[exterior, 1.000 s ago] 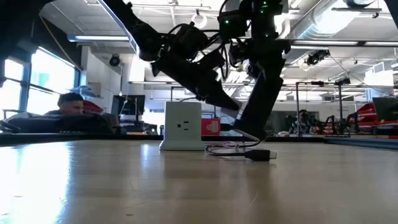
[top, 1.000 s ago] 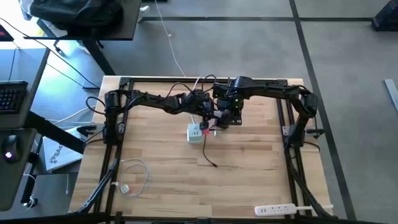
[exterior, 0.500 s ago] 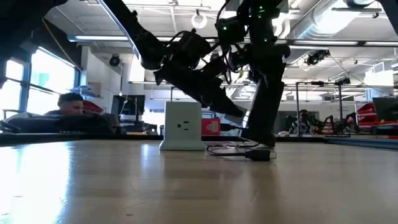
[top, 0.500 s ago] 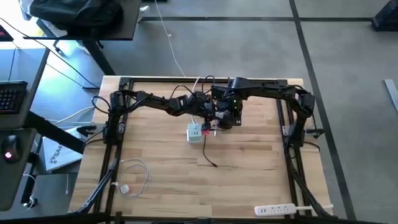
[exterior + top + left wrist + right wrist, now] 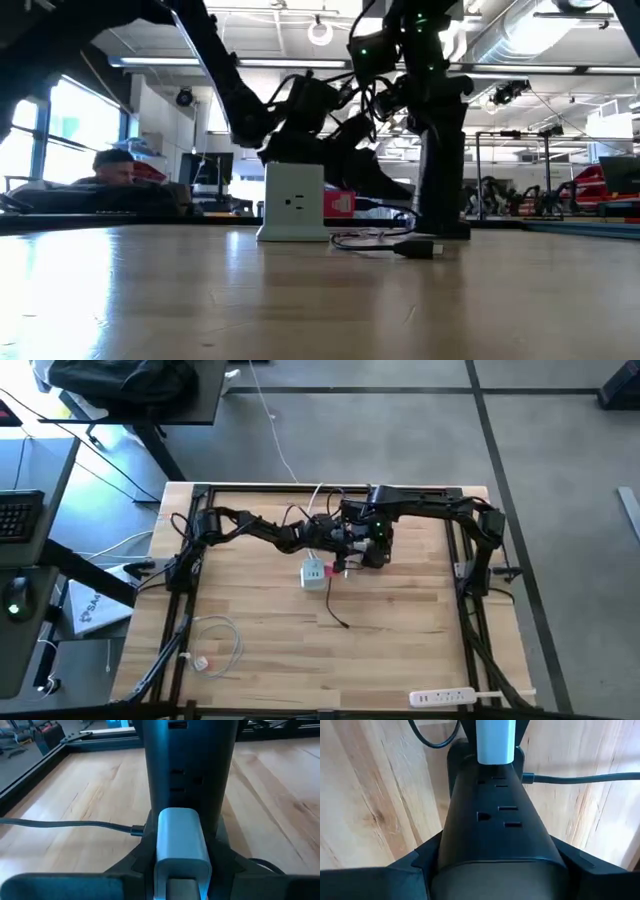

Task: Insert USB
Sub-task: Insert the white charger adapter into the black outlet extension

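The USB's red-pink plug (image 5: 336, 570) (image 5: 338, 203) lies beside the white charger cube (image 5: 313, 573) (image 5: 293, 203). Whether they touch, I cannot tell. The USB's thin black cable (image 5: 337, 612) trails toward the near edge. Just beyond them both arms meet at mid-table. My left gripper (image 5: 347, 546) (image 5: 182, 857) is shut on a pale silvery-blue plug (image 5: 181, 842). My right gripper (image 5: 373, 554) (image 5: 495, 852) is shut on a black socket bar (image 5: 490, 812) (image 5: 187, 765). The plug sits against that bar's far end (image 5: 493, 740). My left gripper pinches the silvery-blue plug by its two side faces (image 5: 162, 855) between the two fingers. It comes slanting down from the table's left. The plug is clear of the table, its front against the black bar. My right gripper holds the black socket bar between its two fingers (image 5: 427, 855), with the bar running along them. The fingers point down from above. The bar stands about upright, its lower end (image 5: 440, 232) at the table.
A black cable (image 5: 65, 824) is plugged into the bar's side (image 5: 529, 778). A coiled white cable (image 5: 215, 645) lies near the left front corner. A white power strip (image 5: 445, 697) lies at the right front edge. Bare wood spreads across the near half.
My left gripper has sunk toward the table and gone right, tipping flatter, toward the foot of the black bar. My right gripper has shifted a little to the right, and the bar has come from slanted to upright. The cube and the USB have stayed put.
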Available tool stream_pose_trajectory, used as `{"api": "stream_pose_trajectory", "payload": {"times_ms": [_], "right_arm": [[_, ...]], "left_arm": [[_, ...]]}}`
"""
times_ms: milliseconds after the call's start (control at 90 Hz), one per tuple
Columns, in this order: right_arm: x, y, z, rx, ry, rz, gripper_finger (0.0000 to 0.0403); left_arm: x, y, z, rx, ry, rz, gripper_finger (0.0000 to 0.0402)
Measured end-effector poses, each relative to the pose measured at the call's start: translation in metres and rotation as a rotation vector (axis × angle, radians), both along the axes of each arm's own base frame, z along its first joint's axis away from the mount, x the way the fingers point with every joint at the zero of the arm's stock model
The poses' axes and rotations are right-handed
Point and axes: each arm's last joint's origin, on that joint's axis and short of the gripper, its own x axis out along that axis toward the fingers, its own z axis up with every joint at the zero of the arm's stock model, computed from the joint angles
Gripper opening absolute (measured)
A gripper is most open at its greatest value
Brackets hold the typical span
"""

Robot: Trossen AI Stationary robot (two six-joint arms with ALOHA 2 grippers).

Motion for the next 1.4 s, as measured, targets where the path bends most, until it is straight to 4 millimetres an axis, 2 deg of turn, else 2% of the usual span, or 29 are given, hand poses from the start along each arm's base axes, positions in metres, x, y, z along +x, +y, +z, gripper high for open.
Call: {"api": "stream_pose_trajectory", "payload": {"times_ms": [167, 467, 600, 1100, 1400], "right_arm": [[-0.005, 0.002, -0.011, 0.0, 0.022, 0.001, 0.0226], [-0.007, 0.002, -0.016, 0.009, 0.042, -0.017, 0.0226], [-0.007, 0.002, -0.016, 0.01, 0.041, -0.014, 0.0226], [-0.008, 0.003, -0.017, 0.017, 0.052, 0.008, 0.0226], [-0.009, 0.003, -0.017, 0.02, 0.065, 0.008, 0.0226]], "left_arm": [[0.001, -0.002, 0.001, 0.017, -0.017, 0.001, 0.0092], [0.007, -0.002, -0.036, -0.011, -0.16, -0.006, 0.0092], [0.007, -0.002, -0.043, 0.012, -0.207, -0.042, 0.0092], [0.013, -0.002, -0.038, -0.001, -0.229, -0.097, 0.0092], [0.02, 0.0, -0.024, -0.018, -0.178, -0.097, 0.0092]]}}
